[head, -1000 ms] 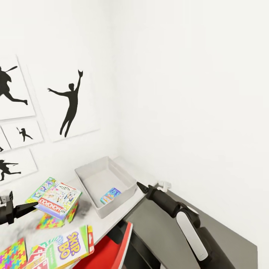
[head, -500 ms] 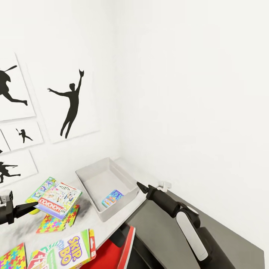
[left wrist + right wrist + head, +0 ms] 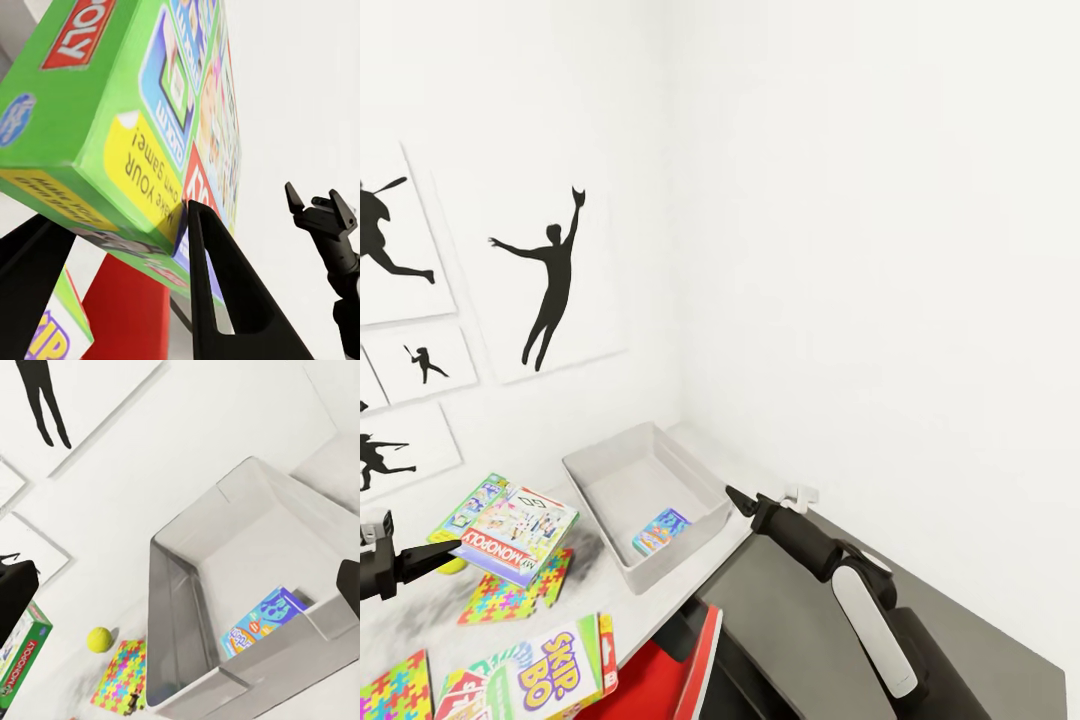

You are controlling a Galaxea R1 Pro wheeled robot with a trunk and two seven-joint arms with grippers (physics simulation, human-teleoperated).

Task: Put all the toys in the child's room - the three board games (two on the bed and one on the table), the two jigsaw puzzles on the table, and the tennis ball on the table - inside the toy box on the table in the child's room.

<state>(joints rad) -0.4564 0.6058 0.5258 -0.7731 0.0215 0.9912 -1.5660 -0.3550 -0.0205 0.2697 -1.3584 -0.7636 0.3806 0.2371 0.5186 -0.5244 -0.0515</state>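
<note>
My left gripper [image 3: 448,553] is shut on the green-edged Monopoly board game [image 3: 510,524], which hangs tilted above the table [image 3: 605,585]; up close its fingers [image 3: 217,292] clamp the box's edge [image 3: 127,112]. One jigsaw puzzle [image 3: 510,596] lies beneath it, with the tennis ball [image 3: 99,639] beside it. A second puzzle [image 3: 390,690] and the Skip-Bo game [image 3: 545,662] lie nearer me. The grey toy box [image 3: 595,478] holds a blue board game [image 3: 662,530]. My right gripper [image 3: 315,204] hovers open and empty by the toy box's near corner.
A red chair [image 3: 660,675] stands under the table's front edge. A lower dark-grey cabinet [image 3: 810,640] lies under my right arm. White walls with black silhouette pictures [image 3: 550,280] close in the table's corner.
The whole view has shifted slightly. The Monopoly box in my left gripper sits a little higher, uncovering more of the puzzle beneath. My right arm has barely moved.
</note>
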